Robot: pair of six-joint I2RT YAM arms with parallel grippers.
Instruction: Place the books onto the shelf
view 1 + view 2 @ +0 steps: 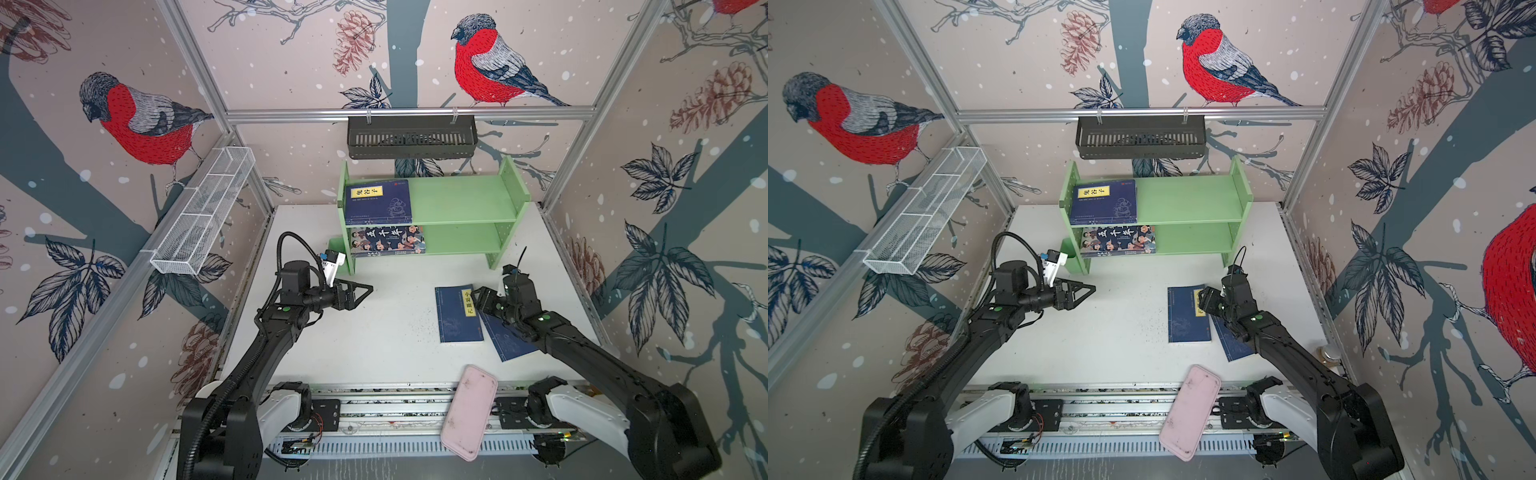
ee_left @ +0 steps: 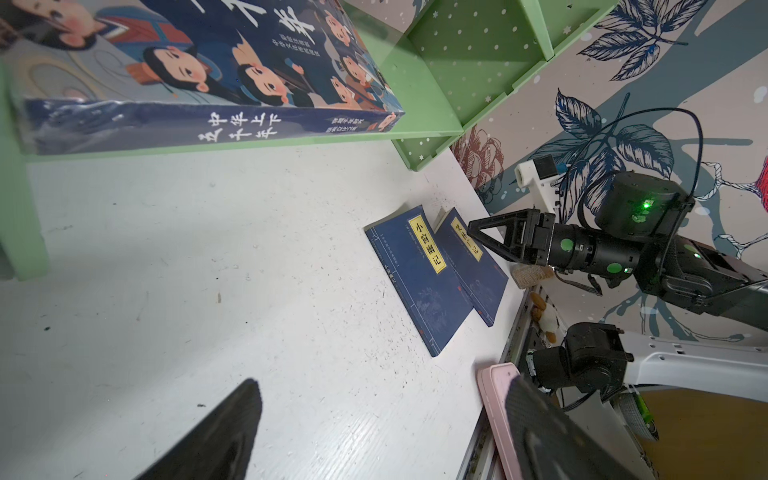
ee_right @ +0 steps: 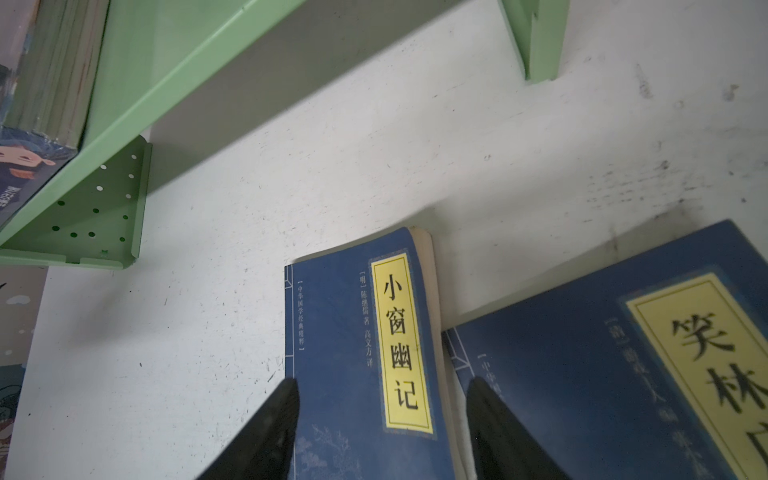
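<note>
The right jaws stand spread over a navy book [image 3: 345,332] lying flat on the table [image 1: 374,332] in front of the shelf's [image 1: 457,199] right half; I cannot tell whether they touch it. A second navy book [image 3: 582,374] lies just beside it. The left jaws are spread and empty before the shelf's left end. There, a third navy book [image 1: 377,201] lies on the top tier, with a cartoon-covered book [image 1: 386,240] below it.
</note>
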